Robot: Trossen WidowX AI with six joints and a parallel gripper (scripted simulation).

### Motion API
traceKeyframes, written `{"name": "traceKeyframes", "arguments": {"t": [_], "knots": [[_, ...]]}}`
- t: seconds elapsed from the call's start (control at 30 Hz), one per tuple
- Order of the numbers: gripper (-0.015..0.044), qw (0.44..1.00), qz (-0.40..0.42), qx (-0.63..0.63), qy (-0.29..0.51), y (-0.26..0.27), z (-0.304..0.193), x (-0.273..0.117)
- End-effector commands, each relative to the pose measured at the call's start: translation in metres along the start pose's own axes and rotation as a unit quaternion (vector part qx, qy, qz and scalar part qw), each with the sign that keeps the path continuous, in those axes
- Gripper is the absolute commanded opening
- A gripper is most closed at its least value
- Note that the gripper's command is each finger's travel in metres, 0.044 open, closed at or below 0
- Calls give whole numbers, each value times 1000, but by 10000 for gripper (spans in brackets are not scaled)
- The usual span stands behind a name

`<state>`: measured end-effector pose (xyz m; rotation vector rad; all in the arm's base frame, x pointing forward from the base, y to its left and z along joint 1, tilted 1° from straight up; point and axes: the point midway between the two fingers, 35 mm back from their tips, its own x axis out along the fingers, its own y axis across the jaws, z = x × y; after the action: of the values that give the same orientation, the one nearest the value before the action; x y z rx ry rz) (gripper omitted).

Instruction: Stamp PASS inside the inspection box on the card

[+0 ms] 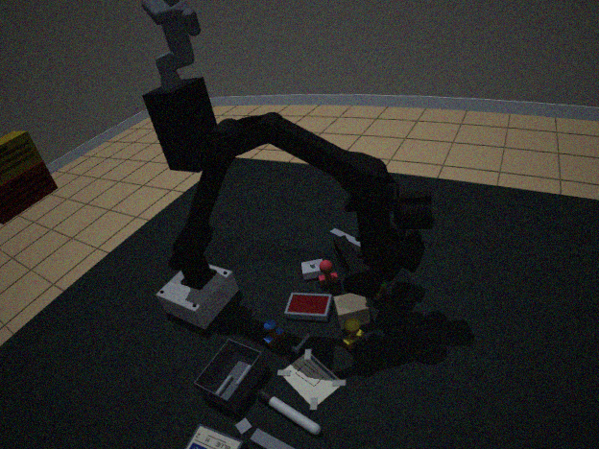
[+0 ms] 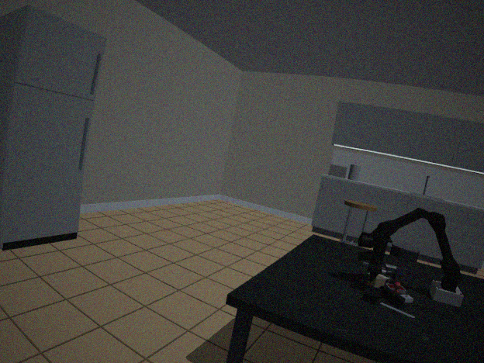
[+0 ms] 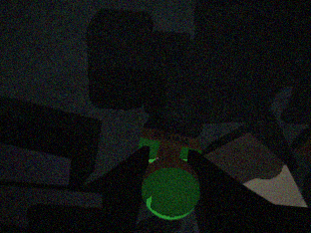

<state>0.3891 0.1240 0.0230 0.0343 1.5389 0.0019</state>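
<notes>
My gripper is shut on the green-knobbed stamp, with a finger on each side below its round knob. The lettering on its brown base is too dim to read, and I cannot tell if the base touches the table. The ink pad, red in a pale case, lies open in the top view. The cream card is taped down nearer that camera, partly in shadow. Its outlined box is faint, and I see no clear print in it.
A tan block stands beside the held stamp. Red, blue and yellow knobbed stamps stand around the pad. A dark tray, a white marker and a small white box are also on the table.
</notes>
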Motion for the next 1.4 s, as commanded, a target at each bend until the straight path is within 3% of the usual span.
{"name": "traceKeyframes", "arguments": {"t": [0.0,1.37], "knots": [[0,1000,0,0,-1,0,1,-3],[0,1000,0,0,-1,0,1,-23]]}}
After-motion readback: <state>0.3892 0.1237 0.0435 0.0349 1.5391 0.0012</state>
